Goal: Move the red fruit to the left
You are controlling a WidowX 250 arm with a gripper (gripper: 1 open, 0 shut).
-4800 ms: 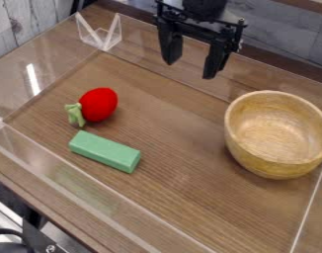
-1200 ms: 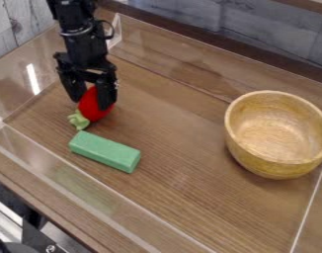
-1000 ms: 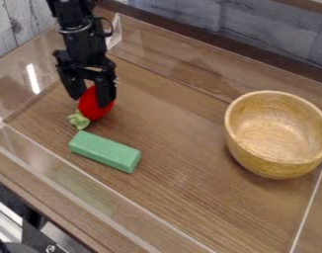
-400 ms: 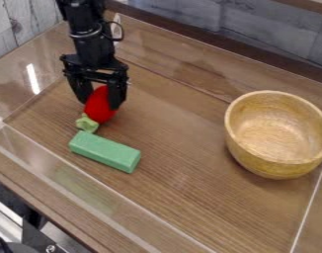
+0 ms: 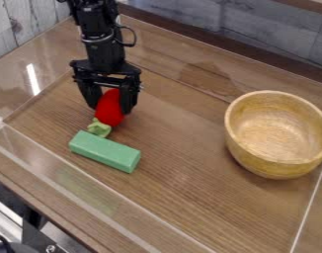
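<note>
The red fruit [image 5: 111, 106] is small and red, with its green leafy end [image 5: 101, 127] pointing down at the table. My gripper [image 5: 110, 109] comes down from above with its black fingers [image 5: 89, 98] on either side of the fruit and is shut on it. The fruit sits left of the table's middle, just above and behind the flat green block.
A flat green rectangular block [image 5: 103, 151] lies just in front of the fruit. A wooden bowl [image 5: 278, 161] stands at the right. A clear plastic wall [image 5: 19, 94] rims the wooden table, and a clear stand [image 5: 45, 77] sits at the back left.
The gripper came from the back right down onto the fruit. Over the last second it has shifted right with the fruit, which now stands more upright, closer to the block's right end.
</note>
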